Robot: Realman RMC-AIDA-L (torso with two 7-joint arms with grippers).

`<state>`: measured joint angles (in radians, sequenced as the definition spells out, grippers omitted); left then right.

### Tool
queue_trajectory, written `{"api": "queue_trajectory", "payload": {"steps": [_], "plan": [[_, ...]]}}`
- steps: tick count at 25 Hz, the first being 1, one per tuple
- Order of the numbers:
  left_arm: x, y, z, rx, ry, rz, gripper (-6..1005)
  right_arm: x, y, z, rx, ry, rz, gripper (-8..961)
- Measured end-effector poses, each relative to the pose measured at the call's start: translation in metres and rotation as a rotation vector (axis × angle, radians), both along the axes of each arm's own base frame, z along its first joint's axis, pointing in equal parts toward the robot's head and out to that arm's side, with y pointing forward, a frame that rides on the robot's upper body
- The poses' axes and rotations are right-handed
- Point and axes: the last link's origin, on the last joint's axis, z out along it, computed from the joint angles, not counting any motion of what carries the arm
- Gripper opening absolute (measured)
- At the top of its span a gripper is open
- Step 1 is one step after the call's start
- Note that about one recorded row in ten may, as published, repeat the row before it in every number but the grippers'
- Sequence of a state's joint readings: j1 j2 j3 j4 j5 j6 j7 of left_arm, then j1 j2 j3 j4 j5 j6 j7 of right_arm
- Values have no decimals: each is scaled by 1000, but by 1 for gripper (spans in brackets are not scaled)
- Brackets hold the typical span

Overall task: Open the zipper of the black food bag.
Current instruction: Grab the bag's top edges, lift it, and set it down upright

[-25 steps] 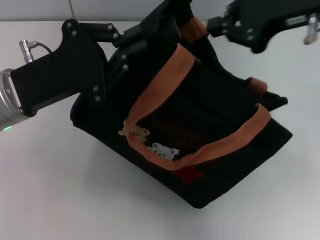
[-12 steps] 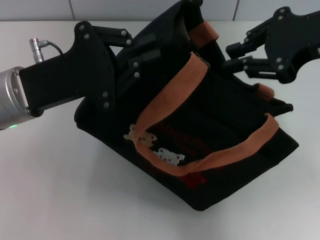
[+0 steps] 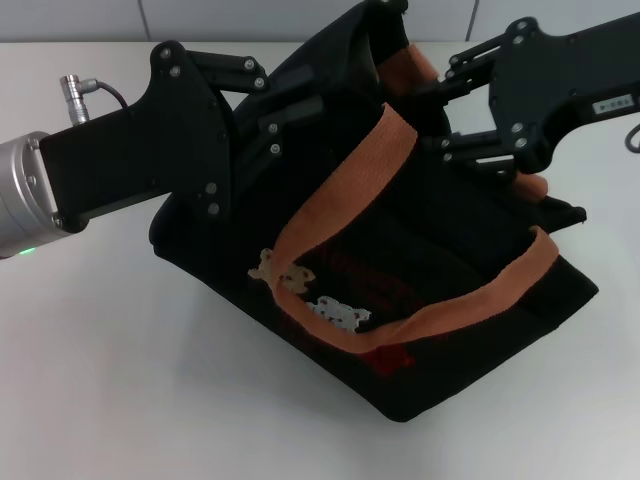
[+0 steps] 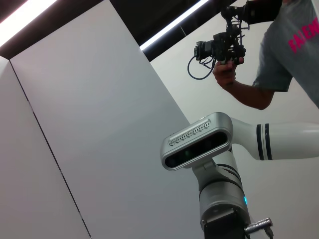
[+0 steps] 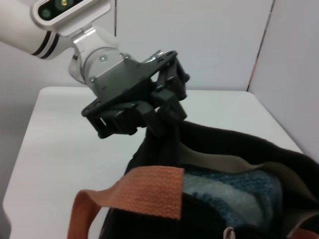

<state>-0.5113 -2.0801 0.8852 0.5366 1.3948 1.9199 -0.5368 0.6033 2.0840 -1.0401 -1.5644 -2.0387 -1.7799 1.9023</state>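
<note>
Up through the left wrist view we get the other arm's white and silver wrist camera with a dark slotted sensor bar (image 4: 197, 142), sitting on a cylindrical grey wrist (image 4: 222, 196) with a small blue light, and a white arm segment with 2 dark bands (image 4: 279, 142) running off to the side. Behind it stands a person in a grey T-shirt with pink lettering (image 4: 291, 45), holding a black camera rig with a looping cable (image 4: 222, 42) in 1 raised hand. Pale wall panels (image 4: 99, 149) and bright ceiling light strips (image 4: 172, 25) fill the rest.

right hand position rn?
In the head view the right hand is at the upper right, over the top edge of the black food bag, fingers open beside the rear orange handle. The left hand pinches the bag's opposite end.
</note>
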Motion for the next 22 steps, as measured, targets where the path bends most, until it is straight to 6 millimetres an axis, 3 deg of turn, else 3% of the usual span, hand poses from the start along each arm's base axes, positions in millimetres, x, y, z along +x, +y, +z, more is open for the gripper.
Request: {"api": "queue_trajectory", "payload": {"steps": [6, 18, 22], "plan": [[1, 0, 0, 1, 0, -6, 103, -3, 0, -13, -15, -46, 16, 488], [5, 0, 0, -1, -5, -27, 102, -11, 8, -29, 87, -47, 43, 474], [6, 0, 0, 0, -6, -27, 102, -12, 8, -35, 111, -54, 64, 322]]}}
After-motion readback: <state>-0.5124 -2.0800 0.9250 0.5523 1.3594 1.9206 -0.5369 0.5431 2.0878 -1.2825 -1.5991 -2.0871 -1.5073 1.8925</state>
